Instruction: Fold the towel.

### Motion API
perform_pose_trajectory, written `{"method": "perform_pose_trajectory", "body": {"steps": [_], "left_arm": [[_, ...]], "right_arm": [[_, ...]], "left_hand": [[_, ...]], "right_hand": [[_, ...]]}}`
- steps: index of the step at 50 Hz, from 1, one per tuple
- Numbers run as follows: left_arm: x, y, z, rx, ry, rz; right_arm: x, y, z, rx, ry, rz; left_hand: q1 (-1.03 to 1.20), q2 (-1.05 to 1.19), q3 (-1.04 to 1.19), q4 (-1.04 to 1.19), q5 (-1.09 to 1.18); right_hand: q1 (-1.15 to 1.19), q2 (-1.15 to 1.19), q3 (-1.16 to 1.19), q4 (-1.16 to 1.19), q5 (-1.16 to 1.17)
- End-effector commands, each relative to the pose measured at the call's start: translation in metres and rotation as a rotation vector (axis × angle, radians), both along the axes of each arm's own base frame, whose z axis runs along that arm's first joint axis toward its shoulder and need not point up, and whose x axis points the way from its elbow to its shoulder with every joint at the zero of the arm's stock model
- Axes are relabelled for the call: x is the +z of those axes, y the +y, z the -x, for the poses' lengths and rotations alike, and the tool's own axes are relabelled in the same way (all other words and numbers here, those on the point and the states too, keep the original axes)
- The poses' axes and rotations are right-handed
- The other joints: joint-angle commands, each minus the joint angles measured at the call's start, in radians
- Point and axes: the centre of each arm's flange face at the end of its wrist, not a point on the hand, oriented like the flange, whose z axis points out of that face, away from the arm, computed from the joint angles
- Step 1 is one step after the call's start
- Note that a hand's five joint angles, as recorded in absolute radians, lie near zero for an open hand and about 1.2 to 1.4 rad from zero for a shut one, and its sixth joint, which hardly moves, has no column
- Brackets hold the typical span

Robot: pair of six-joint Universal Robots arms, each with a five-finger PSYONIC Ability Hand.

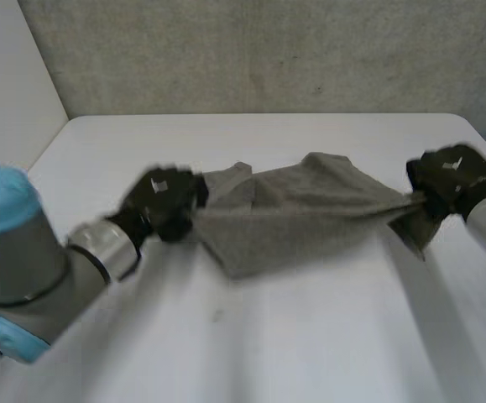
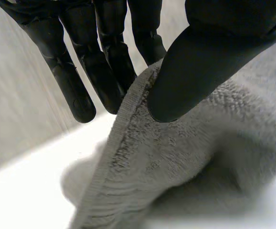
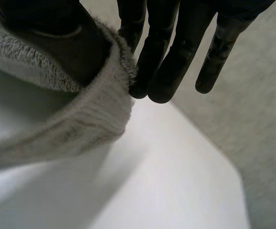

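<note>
1. A grey towel (image 1: 301, 214) is seen stretched between the two hands over the middle of the white table (image 1: 310, 344), bunched into loose folds and sagging along its near side.
2. The towel's left end is held by the left hand (image 1: 165, 201), which ends the left arm (image 1: 24, 269) reaching in from the near left corner.
3. In the left wrist view, the thumb (image 2: 199, 67) is pressed onto the towel just inside its hemmed edge, while the straight fingers (image 2: 71, 81) lie close together behind that edge; the cloth is pinched between them.
4. The towel's right end is held by the right hand (image 1: 448, 178), near the table's right edge.
5. In the right wrist view, the hem is draped over the right thumb (image 3: 56, 43) and met by the tips of the right fingers (image 3: 166, 62), so the cloth is nipped between them.
6. Whether the sagging fold touches the table cannot be told.
</note>
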Motion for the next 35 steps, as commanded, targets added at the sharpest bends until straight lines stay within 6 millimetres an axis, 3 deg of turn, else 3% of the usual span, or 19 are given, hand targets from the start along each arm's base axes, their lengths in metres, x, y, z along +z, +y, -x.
{"method": "perform_pose_trajectory", "body": {"steps": [1,2,3,4,5,7,12,16,18,19,21,22,26,28,29,30,32,33,35], "left_arm": [[0.135,0.029,-0.014,0.012,0.115,0.292],[0.159,0.038,-0.019,0.021,0.131,0.337],[0.159,0.038,-0.019,0.021,0.131,0.337],[0.178,0.045,-0.023,0.031,0.135,0.372],[0.195,0.052,-0.027,0.048,0.126,0.404],[0.208,0.056,-0.03,0.071,0.107,0.433],[0.231,0.059,-0.038,0.147,-0.014,0.491],[0.218,0.047,-0.036,0.171,-0.159,0.458],[0.209,0.04,-0.034,0.17,-0.196,0.433],[0.209,0.04,-0.034,0.17,-0.196,0.433],[0.188,0.025,-0.027,0.159,-0.24,0.374],[0.188,0.025,-0.027,0.159,-0.24,0.374],[0.147,-0.005,-0.014,0.129,-0.297,0.271],[0.136,-0.016,-0.007,0.12,-0.3,0.26],[0.129,-0.029,-0.001,0.121,-0.288,0.266],[0.129,-0.03,-0.001,0.121,-0.288,0.266],[0.124,-0.059,0.012,0.14,-0.243,0.343],[0.124,-0.059,0.012,0.14,-0.243,0.344],[0.145,-0.081,0.02,0.182,-0.157,0.506]], "right_arm": [[0.098,0.026,0.002,0.006,-0.033,0.184],[0.123,0.034,0.004,0.006,-0.041,0.235],[0.123,0.034,0.004,0.006,-0.041,0.235],[0.146,0.041,0.005,0.006,-0.047,0.282],[0.146,0.042,0.005,0.006,-0.047,0.283],[0.186,0.056,0.006,0.01,-0.055,0.357],[0.218,0.068,0.006,0.015,-0.052,0.364],[0.21,0.058,0.004,0.021,-0.032,0.258],[0.188,0.043,0.001,0.03,0.0,0.119],[0.188,0.043,0.001,0.03,0.001,0.118],[0.164,0.031,-0.001,0.042,0.044,0.011],[0.164,0.03,-0.001,0.042,0.044,0.011],[0.142,0.013,-0.009,0.062,0.076,-0.034],[0.124,-0.015,-0.019,0.069,0.071,-0.006],[0.124,-0.016,-0.019,0.069,0.071,-0.006],[0.12,-0.029,-0.024,0.071,0.06,0.034],[0.117,-0.042,-0.028,0.07,0.049,0.078],[0.117,-0.056,-0.031,0.066,0.034,0.129],[0.123,-0.068,-0.034,0.059,0.004,0.21]], "left_hand": [[0.204,0.18,0.181,0.18,0.193],[0.204,0.18,0.181,0.18,0.193],[0.204,0.18,0.181,0.18,0.193],[0.204,0.18,0.181,0.18,0.193],[0.204,0.18,0.181,0.18,0.193],[0.204,0.18,0.181,0.18,0.193],[0.204,0.18,0.181,0.18,0.193],[0.204,0.18,0.181,0.18,0.193],[0.204,0.18,0.181,0.18,0.193],[0.204,0.18,0.181,0.18,0.193],[0.204,0.18,0.181,0.18,0.193],[0.204,0.18,0.181,0.18,0.193],[0.204,0.18,0.181,0.18,0.193],[0.204,0.18,0.181,0.18,0.193],[0.204,0.18,0.181,0.18,0.193],[0.204,0.18,0.181,0.18,0.193],[0.204,0.18,0.181,0.18,0.193],[0.204,0.18,0.181,0.18,0.193],[0.204,0.18,0.181,0.18,0.193]], "right_hand": [[0.058,0.073,0.079,0.925,0.044],[0.058,0.073,0.079,0.925,0.044],[0.058,0.073,0.079,0.925,0.044],[0.058,0.073,0.079,0.925,0.044],[0.058,0.073,0.079,0.925,0.044],[0.058,0.073,0.079,0.925,0.044],[0.058,0.073,0.079,0.925,0.044],[0.058,0.073,0.079,0.925,0.044],[0.058,0.073,0.079,0.925,0.044],[0.058,0.073,0.079,0.925,0.044],[0.058,0.073,0.079,0.925,0.044],[0.058,0.073,0.079,0.925,0.044],[0.058,0.073,0.079,0.925,0.044],[0.058,0.073,0.079,0.925,0.044],[0.058,0.073,0.079,0.925,0.044],[0.058,0.073,0.079,0.925,0.044],[0.058,0.073,0.079,0.925,0.044],[0.058,0.073,0.079,0.925,0.044],[0.058,0.073,0.079,0.925,0.044]]}}
